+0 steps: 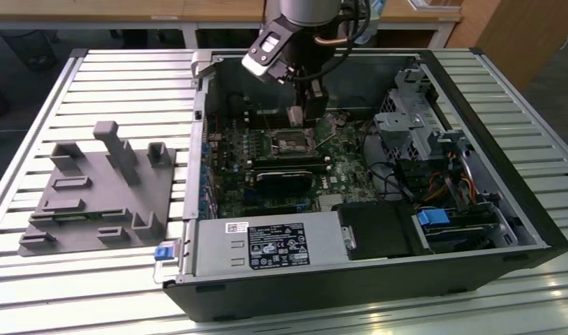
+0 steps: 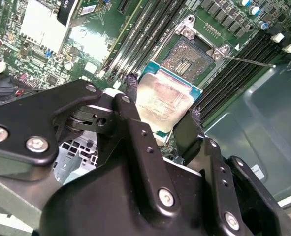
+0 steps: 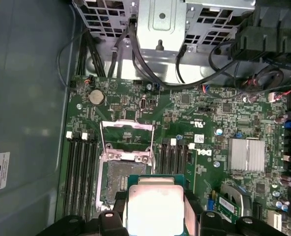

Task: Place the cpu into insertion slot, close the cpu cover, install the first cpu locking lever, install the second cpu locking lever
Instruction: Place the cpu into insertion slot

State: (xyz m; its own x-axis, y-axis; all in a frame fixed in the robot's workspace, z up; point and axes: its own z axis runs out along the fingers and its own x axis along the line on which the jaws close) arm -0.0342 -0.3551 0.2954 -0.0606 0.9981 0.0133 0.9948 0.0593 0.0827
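Plainly, the step in hand is seating the chip. An open computer case [image 1: 359, 279] lies on the slatted desk [image 1: 116, 91], and the arm reaches into it over the green motherboard [image 3: 209, 113]. The gripper [image 2: 162, 105] hangs above the board, its fingers [image 2: 188, 133] pinching the cpu [image 3: 155, 204] by two opposite edges, metal top facing the wrist cameras. The cpu cover [image 3: 127, 156] stands flipped open, leaving the insertion slot [image 3: 123, 177] bare. The cpu is just beside the slot, overlapping its near edge in the first wrist view, and is not yet in it. Doing this well likely means holding the chip level, squaring its edges to the slot's silvery rim, centring it before any descent, and coming straight down without sliding across the contacts. The raised cover is near the fingers, so a sideways drift could snag it.
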